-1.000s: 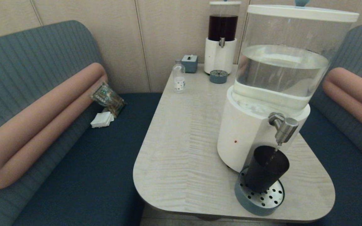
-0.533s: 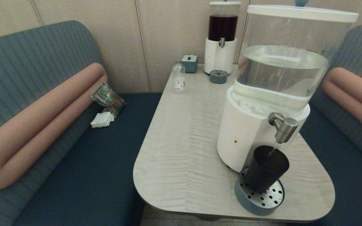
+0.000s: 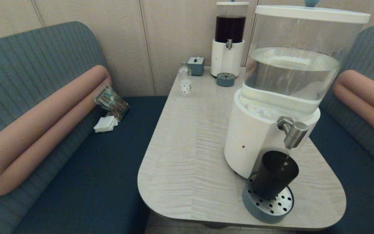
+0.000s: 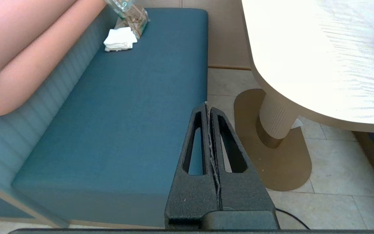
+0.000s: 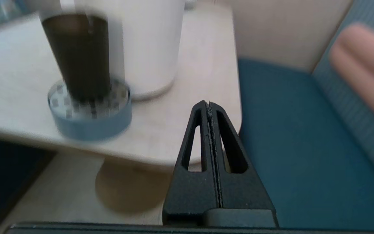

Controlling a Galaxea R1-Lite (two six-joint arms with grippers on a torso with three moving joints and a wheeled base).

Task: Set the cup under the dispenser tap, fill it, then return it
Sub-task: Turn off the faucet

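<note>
The cup (image 3: pixel 274 175) is standing upright on the round gray drip tray (image 3: pixel 265 208), right under the dispenser tap (image 3: pixel 293 133), near the front right corner of the counter (image 3: pixel 190 156). A thin stream of water is falling from the tap into the cup, so the filling step looks like it is going on now. The big white dispenser (image 3: pixel 255 143) is sitting just behind the cup, with its clear tank about half full. No arm is showing in the head view. The right end effector (image 5: pixel 209 104) is hanging low, off the counter's edge with the blue seat off to its right, and its two fingers are pressed together with nothing between them. In the right wrist view the cup (image 5: pixel 76 55) is sitting ahead of this end effector and off to one side, higher than the fingertips, with its long side pointing straight up. The left end effector (image 4: pixel 206 105) is parked low beside the other seat, far from the cup, and its fingers are also pressed together on nothing. The right arm is the nearer one, so it is the likely one to fetch the cup. To do that, it would need to spread its fingers, rise to cup height, and come in from the side, because the tap is blocking the way from above.
</note>
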